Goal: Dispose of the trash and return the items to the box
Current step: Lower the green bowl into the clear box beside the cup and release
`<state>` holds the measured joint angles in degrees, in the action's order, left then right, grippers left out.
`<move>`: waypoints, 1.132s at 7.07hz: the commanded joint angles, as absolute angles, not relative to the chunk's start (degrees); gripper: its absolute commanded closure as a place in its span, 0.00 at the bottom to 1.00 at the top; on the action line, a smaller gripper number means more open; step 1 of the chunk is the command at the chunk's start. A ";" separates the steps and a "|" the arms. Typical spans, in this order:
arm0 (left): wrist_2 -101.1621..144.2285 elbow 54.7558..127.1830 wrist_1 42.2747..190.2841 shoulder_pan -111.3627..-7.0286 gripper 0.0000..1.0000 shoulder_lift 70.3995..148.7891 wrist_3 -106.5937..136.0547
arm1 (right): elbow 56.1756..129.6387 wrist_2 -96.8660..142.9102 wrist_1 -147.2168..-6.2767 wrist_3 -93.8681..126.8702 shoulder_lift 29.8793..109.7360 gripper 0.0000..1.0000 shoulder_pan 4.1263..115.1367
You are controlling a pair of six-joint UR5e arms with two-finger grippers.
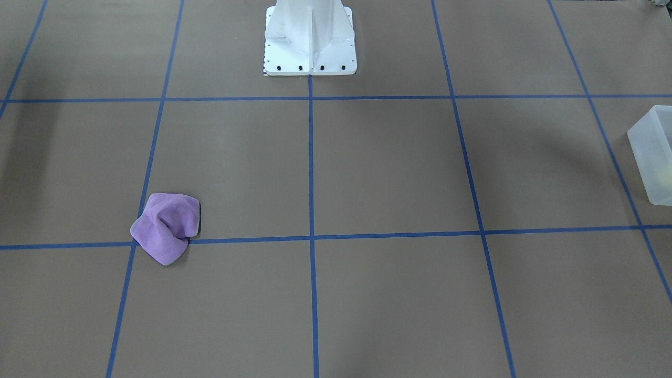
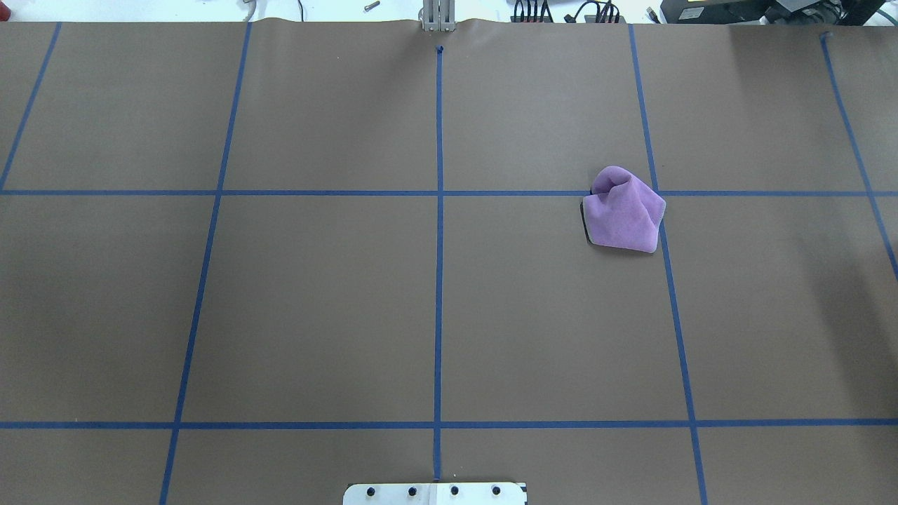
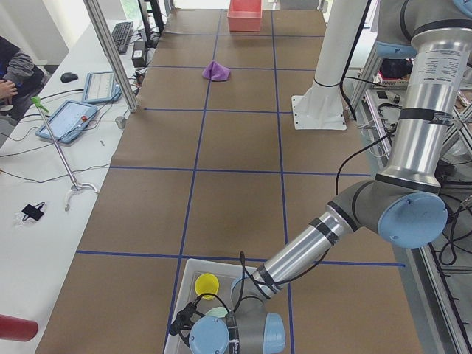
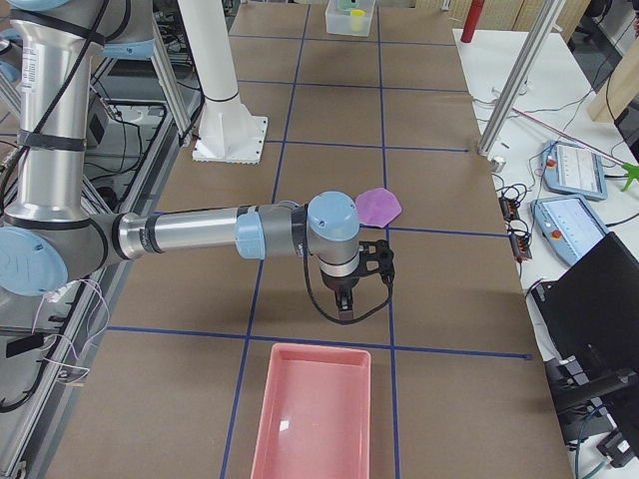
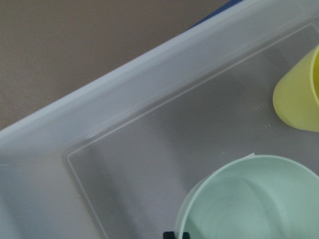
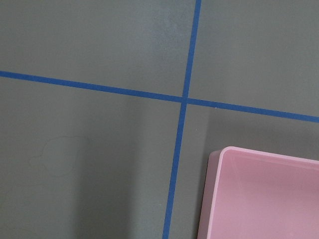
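Note:
The frosted-white box sits at the table's left end and also shows in the front view. The pale-yellow cup and the mint-green bowl stand inside it. The left wrist view looks down into the box and shows the cup and the bowl. My left gripper hovers over the box by the bowl; it is nearly shut. My right gripper hangs above the table just beyond the pink bin; I cannot tell its state.
A crumpled purple cloth lies on the brown paper in the robot's right half, and shows in the front view. The pink bin's corner shows in the right wrist view. The robot's white base stands mid-table.

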<state>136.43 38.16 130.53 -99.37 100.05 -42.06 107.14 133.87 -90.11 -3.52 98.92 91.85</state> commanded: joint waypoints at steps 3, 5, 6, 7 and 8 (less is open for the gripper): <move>136.58 40.06 131.48 -98.61 0.03 100.19 -37.29 | 107.40 133.86 -90.09 -3.43 98.96 0.00 91.85; 139.65 51.69 122.58 -100.18 0.03 100.98 -31.60 | 107.49 133.86 -90.09 -3.34 98.88 0.00 91.85; 139.66 61.34 115.65 -101.67 0.03 99.86 -27.81 | 107.49 134.03 -90.09 -3.25 98.88 0.00 91.85; 139.48 72.57 107.22 -101.69 0.03 96.02 -22.73 | 107.49 134.03 -90.09 -3.25 98.88 0.00 91.85; 139.48 85.13 101.31 -101.43 0.03 90.93 -12.58 | 107.49 134.03 -90.09 -3.25 98.88 0.00 91.85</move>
<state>139.48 70.32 109.70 -101.40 96.21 -22.68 107.49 134.01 -90.09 -3.27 98.88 91.85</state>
